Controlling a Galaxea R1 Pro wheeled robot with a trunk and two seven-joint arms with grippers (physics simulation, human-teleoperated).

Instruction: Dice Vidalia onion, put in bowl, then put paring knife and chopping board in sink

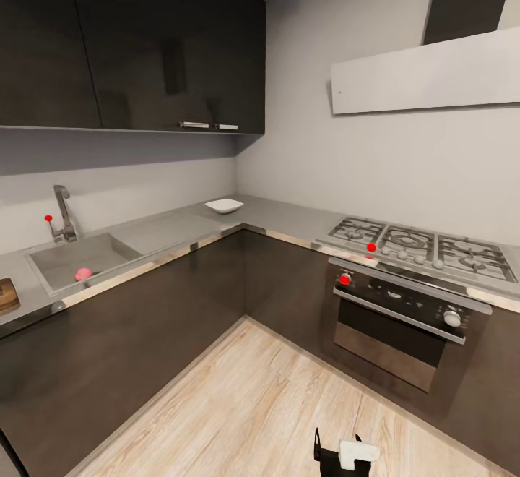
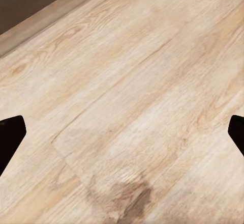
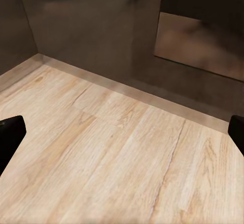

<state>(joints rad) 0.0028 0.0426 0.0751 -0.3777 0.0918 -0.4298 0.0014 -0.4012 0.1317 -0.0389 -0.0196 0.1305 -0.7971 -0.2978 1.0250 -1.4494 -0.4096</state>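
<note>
While parked mid-floor: nothing's within reach yet.
Onion: small pinkish-red round Vidalia onion sits in steel sink, far left.
Left gripper: jaws spread, empty.
Right gripper: likewise.

Left end effector fingers spread wide, nothing between. Right end effector likewise, pointing down.

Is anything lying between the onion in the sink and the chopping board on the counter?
Nothing visible does. The Vidalia onion sits in the sink; the chopping board lies on the countertop beside the basin, with bare worktop between them.
</note>
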